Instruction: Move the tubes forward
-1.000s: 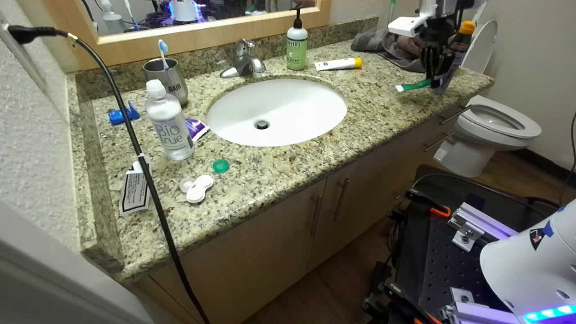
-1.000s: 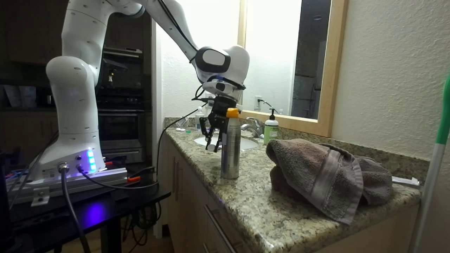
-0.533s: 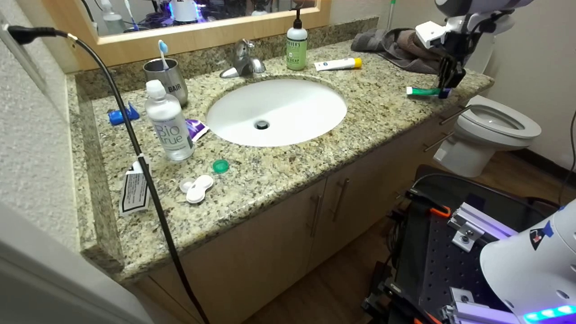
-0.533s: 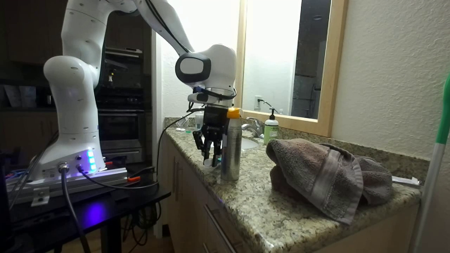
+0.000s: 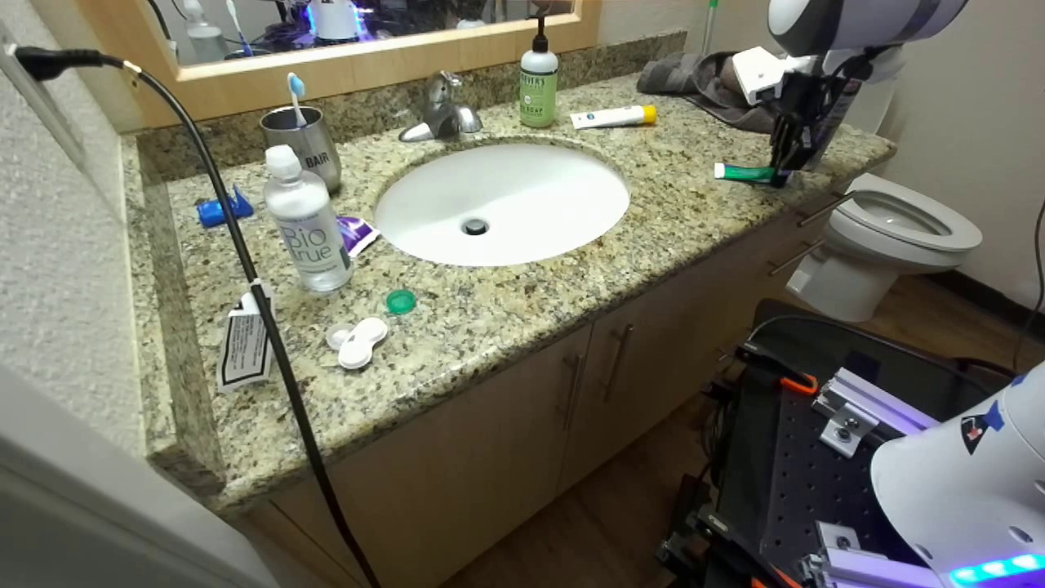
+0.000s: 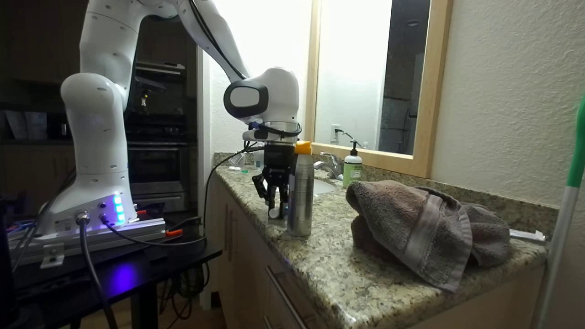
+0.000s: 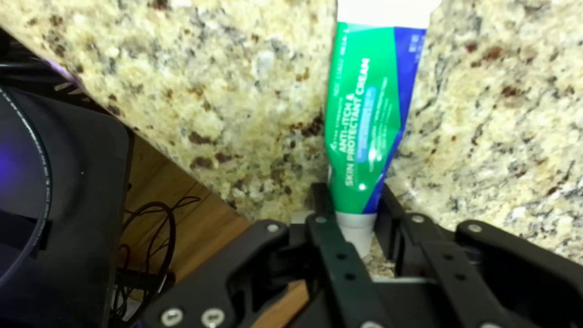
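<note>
Pointing to wrist-view twelve o'clock, the green tube (image 7: 364,123) was pinched near its cap (image 7: 356,224) by the hand (image 7: 355,200), presumably for firmness.

This looks like a home bathroom: a white sink (image 5: 522,212) with a metal tap (image 5: 443,113) is set into the stone table (image 5: 506,306) under a wood-framed mirror (image 6: 354,77), and a toilet (image 5: 890,247) stands past the table's end. On the table are a toothbrush (image 5: 296,89) in a metal cup (image 5: 314,147), a pump bottle of soap (image 5: 538,88), a contact lens case (image 5: 364,341) and a heaped towel (image 6: 406,219). In an exterior view, an oven (image 6: 157,165) shows in the dark background.
</note>
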Robot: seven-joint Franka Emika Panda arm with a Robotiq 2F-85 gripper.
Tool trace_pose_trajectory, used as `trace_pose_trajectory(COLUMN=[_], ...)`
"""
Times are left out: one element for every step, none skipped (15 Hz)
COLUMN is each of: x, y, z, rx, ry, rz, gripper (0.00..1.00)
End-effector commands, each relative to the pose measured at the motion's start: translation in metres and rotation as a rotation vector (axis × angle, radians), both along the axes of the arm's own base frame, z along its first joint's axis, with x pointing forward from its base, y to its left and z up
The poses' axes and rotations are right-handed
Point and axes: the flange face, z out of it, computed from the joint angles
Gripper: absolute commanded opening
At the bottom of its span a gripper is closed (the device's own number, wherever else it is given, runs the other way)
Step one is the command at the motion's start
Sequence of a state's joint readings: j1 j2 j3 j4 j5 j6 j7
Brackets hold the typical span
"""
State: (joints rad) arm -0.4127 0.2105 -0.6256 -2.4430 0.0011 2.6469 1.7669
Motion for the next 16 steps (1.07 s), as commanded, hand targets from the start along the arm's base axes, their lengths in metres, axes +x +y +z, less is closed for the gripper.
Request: trace_pose_trajectory(x=[0.013, 0.016, 0.017, 0.016, 0.015, 0.014, 0.015, 0.015, 0.020, 0.028, 0.037, 0.048, 0.061, 0.072, 0.086, 0.097], y=[0.009, 0.006, 0.002, -0.004, -0.008, -0.014, -0.020, -0.023, -0.024, -0.023, -0.021, -0.020, -0.017, -0.015, -0.015, -0.014], z=[0.005, 0.005, 0.002, -0.002, -0.002, -0.001, 0.006, 0.014, 0.025, 0.039, 0.052, 0.064, 0.078, 0.092, 0.108, 0.121], rx=[-0.019, -0.020, -0.030, -0.051, -0.062, -0.081, -0.098, -0.091, -0.083, -0.058, -0.039, -0.025, -0.010, 0.001, 0.010, 0.038], ry=[-0.028, -0.007, 0.026, 0.059, 0.083, 0.116, 0.121, 0.123, 0.113, 0.113, 0.120, 0.117, 0.122, 0.119, 0.122, 0.144], rz=[-0.009, -0.017, -0.028, -0.042, -0.045, -0.069, -0.087, -0.088, -0.084, -0.048, -0.004, 0.027, 0.075, 0.144, 0.193, 0.209], gripper=[0.51, 0.53, 0.58, 0.66, 0.72, 0.81, 0.87, 0.95, 0.99, 1.00, 1.00, 1.00, 1.00, 1.00, 1.00, 1.00])
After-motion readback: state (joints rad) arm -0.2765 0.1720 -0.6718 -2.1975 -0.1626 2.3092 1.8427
